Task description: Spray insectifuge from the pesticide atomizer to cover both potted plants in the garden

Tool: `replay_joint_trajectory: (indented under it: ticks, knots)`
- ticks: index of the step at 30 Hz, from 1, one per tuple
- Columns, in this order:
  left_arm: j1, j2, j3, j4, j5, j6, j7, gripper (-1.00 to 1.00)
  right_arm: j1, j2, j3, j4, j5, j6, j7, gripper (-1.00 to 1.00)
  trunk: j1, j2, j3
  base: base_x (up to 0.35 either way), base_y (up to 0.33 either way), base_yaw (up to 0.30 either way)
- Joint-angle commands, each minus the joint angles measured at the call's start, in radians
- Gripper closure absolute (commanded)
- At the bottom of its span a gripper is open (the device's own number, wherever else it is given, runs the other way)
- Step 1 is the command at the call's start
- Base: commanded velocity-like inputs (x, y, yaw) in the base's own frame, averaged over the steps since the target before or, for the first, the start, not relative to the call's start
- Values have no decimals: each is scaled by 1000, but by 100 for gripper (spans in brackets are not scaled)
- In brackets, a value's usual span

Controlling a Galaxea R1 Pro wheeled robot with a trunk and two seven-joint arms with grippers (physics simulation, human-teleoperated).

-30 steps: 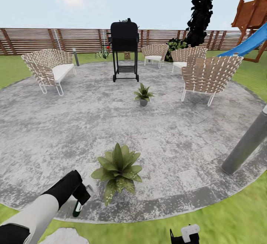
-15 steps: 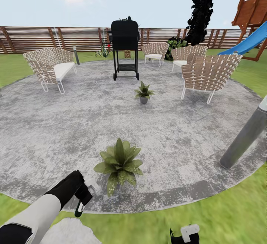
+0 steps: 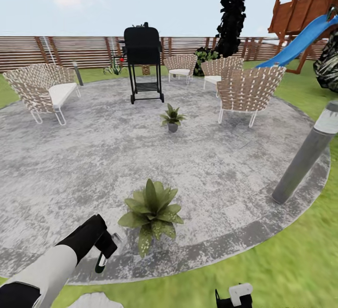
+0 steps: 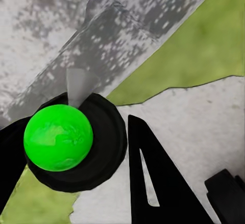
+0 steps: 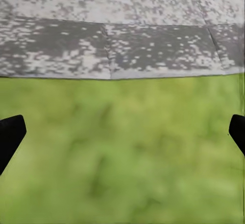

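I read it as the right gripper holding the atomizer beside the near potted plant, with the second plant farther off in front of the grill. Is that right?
Not quite: the left gripper holds the pesticide atomizer, not the right, as the head view shows. The rest stands: it is beside the near potted plant, and the second potted plant sits farther off in front of the grill.

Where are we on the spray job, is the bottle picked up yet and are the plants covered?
Pickup looks done: the left gripper holds the pesticide atomizer, its green-tipped bottom visible in the left wrist view. In hand: it hangs just beside the near potted plant. No spray is visible on it. Left: covering that plant, then the far potted plant by the grill.
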Motion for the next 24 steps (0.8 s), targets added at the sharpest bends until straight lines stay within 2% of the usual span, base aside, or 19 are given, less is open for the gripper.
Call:
replay_joint_trajectory:
  ticks: [1, 5, 17, 24]
  knots:
    - [0, 1, -3, -3, -9, 0, -9, 100, -1, 0, 6, 1, 7, 0, -10, -100, 0, 0, -1, 160, 40, -250]
    - [1, 1, -4, 0, -11, 0, -9, 100, -1, 0, 6, 1, 7, 0, -10, -100, 0, 0, -1, 46, 10, -132]
    - [0, 8, 4, -12, -4, 4, -10, 100, -1, 0, 6, 0, 7, 0, -12, -100, 0, 0, -1, 1, 0, -4]
    - [0, 11, 7, -61, -3, 9, -10, 100, -1, 0, 6, 0, 7, 0, -12, -100, 0, 0, -1, 0, 0, 0]
